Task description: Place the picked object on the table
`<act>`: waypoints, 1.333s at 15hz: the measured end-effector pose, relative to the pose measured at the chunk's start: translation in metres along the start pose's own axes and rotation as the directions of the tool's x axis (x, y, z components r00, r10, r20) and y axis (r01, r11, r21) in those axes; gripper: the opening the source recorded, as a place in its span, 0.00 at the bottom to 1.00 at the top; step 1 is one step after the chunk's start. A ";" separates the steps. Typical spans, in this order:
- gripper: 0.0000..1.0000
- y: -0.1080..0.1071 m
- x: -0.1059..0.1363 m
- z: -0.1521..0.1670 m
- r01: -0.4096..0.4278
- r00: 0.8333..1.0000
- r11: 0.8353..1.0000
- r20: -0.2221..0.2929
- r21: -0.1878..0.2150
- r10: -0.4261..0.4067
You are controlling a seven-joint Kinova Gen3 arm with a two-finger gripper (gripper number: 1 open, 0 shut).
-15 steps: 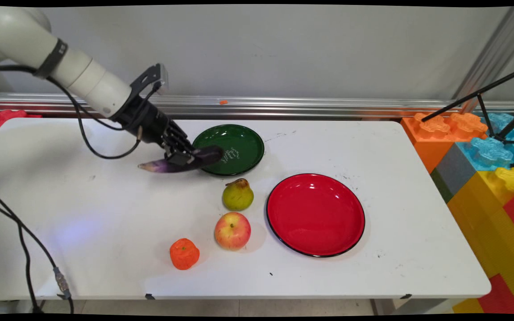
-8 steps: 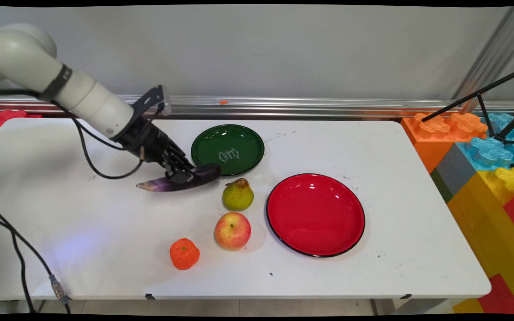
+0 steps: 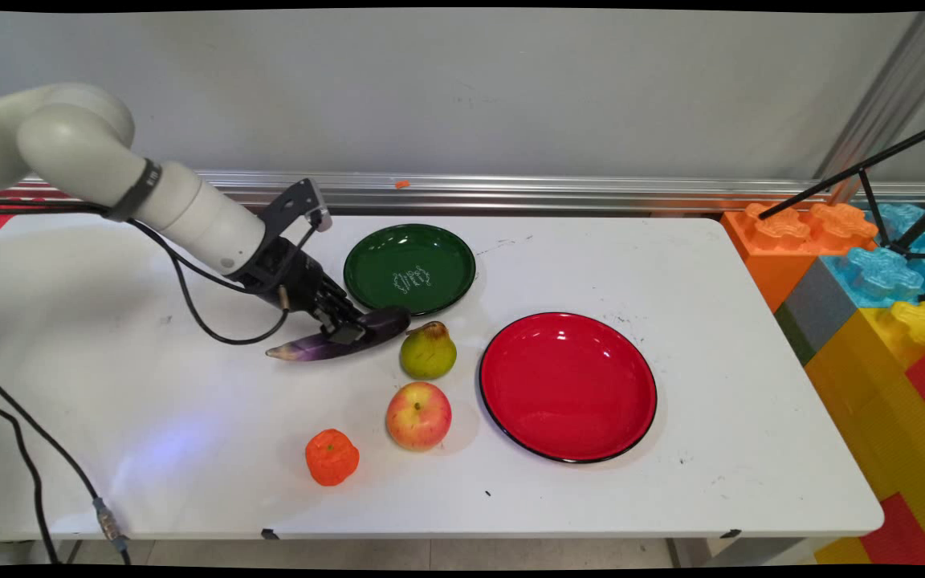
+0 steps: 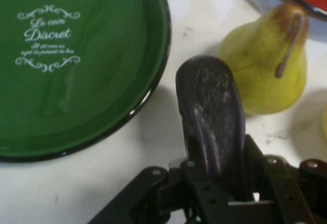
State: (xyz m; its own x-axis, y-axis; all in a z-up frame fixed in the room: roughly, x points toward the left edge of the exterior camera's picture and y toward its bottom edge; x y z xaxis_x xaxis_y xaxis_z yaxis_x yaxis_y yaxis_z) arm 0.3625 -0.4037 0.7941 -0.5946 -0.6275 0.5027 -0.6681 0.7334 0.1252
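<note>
My gripper (image 3: 346,331) is shut on a purple eggplant (image 3: 332,341), which sits low over the white table (image 3: 671,265) just in front of the green plate (image 3: 409,268). In the hand view the eggplant (image 4: 212,109) rises between the fingers of my gripper (image 4: 214,175), with the green plate (image 4: 76,65) at upper left and a yellow-green pear (image 4: 268,60) close at right. In the main view the pear (image 3: 428,351) stands just right of the eggplant's dark end. Whether the eggplant touches the table is unclear.
A red plate (image 3: 568,386) lies right of the pear. An apple (image 3: 418,415) and an orange fruit (image 3: 332,457) stand nearer the front edge. Large coloured blocks (image 3: 872,305) and a black tripod (image 3: 896,201) border the table's right side. Black cables (image 3: 37,449) hang at left.
The gripper has carried the eggplant down and toward the front right, off the green plate's edge, to a spot low over the table beside the pear.
</note>
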 end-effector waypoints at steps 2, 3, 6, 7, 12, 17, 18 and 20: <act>0.00 0.001 -0.001 0.006 0.013 1.000 1.000 0.001 0.010 -0.013; 0.00 0.002 -0.001 0.009 0.019 1.000 1.000 0.002 0.012 -0.019; 0.00 0.003 -0.003 0.013 0.028 1.000 0.999 0.006 0.016 -0.029; 0.00 0.004 -0.004 0.015 0.031 0.999 0.999 0.008 0.016 -0.031; 0.00 0.007 -0.008 0.022 0.042 0.999 0.999 0.018 0.015 -0.042; 1.00 0.008 -0.011 0.028 0.042 0.999 0.999 0.022 0.013 -0.042; 1.00 0.009 -0.012 0.029 0.041 0.999 0.999 0.022 0.011 -0.042; 1.00 0.010 -0.012 0.030 0.038 0.999 0.999 0.024 0.007 -0.038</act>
State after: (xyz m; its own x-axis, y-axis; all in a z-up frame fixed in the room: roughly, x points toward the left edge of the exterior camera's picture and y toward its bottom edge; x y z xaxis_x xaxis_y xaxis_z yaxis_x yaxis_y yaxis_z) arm 0.3500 -0.3969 0.7640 -0.5795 -0.6609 0.4769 -0.6933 0.7073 0.1378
